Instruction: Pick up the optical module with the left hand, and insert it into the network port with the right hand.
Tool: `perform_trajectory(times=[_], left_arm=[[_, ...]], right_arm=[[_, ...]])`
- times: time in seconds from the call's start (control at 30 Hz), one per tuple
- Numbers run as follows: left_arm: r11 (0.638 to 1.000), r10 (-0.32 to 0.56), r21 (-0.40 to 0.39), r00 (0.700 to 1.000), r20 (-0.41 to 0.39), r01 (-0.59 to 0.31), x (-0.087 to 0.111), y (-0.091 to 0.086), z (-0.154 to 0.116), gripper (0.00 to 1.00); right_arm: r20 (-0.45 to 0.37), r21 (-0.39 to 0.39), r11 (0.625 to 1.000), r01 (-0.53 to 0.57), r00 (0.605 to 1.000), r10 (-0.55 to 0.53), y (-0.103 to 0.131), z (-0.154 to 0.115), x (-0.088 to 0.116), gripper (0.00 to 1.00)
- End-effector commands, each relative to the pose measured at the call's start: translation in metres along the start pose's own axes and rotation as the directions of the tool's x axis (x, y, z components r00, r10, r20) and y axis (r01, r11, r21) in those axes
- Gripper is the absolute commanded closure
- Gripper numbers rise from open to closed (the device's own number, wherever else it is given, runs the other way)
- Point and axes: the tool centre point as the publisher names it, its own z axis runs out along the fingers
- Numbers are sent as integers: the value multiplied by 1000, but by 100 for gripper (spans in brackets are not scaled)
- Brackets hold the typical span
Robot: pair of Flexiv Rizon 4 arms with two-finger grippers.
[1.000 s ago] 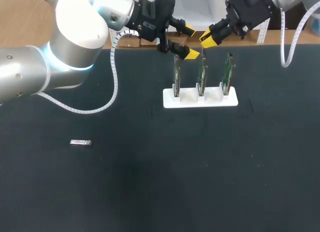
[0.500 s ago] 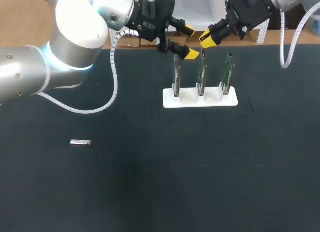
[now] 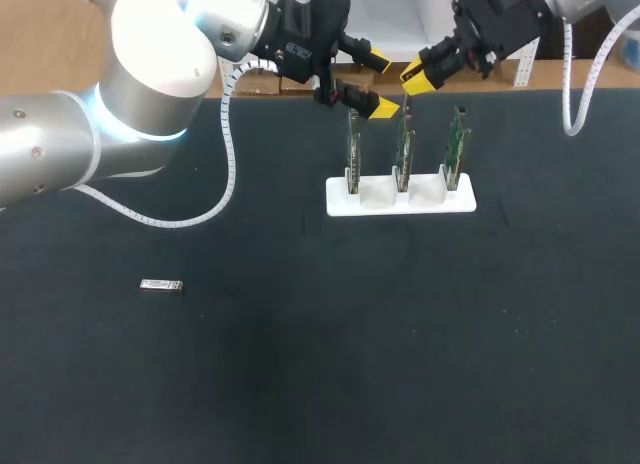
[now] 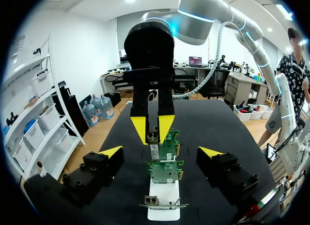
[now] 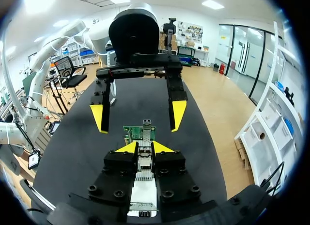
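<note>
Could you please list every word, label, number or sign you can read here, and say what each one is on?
No text can be read in any view.
On the network cards in the white holder: print too small to read.
On the loose optical module: too small to read.
On the held optical module in the right gripper: blurred, nothing legible.

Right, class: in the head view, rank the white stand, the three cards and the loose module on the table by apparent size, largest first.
1. white stand, clearly the largest.
2. cards: all three look alike, so they are not ranked among themselves. Each looks longer than the module.
3. loose module, the smallest.
</note>
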Motion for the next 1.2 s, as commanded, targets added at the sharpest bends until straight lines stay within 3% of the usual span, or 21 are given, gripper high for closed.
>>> perform_trajectory(times=[0.03, 1.2], left_arm=[[1000, -4, 1, 1000, -9, 4, -2, 1, 0, 0], [1000, -4, 1, 1000, -9, 4, -2, 1, 0, 0]], right_arm=[[-2, 5, 1000, -2, 1000, 2, 2, 0, 1, 100], [-2, 4, 1000, -4, 1000, 4, -1, -1, 1, 100]])
